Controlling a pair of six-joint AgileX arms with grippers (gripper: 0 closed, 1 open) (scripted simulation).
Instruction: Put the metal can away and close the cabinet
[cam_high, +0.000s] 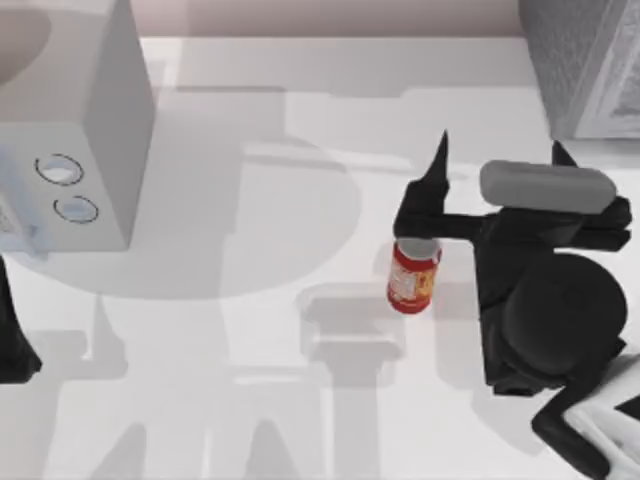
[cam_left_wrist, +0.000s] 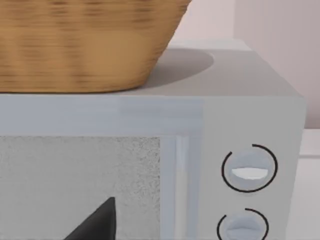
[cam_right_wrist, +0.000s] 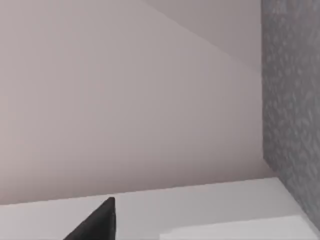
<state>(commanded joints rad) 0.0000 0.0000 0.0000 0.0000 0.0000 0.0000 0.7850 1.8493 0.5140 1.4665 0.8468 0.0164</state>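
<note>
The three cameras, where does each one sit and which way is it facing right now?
Top view: above the table, looking down at the metal can, with the right hand open beside it.
Left wrist view: on the left arm, facing the pale grey box with a basket on top; one dark fingertip shows.
Right wrist view: on the right arm, facing the wall and the cabinet.
Shared: the cabinet.

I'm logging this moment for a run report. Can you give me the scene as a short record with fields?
can: metal can upright on the table, right of centre
cabinet: cabinet at far right corner
right gripper: right gripper open, above and beside the can, not holding it
left arm: parked at left edge
other: pale grey box with two dials, far left; basket on it
</note>
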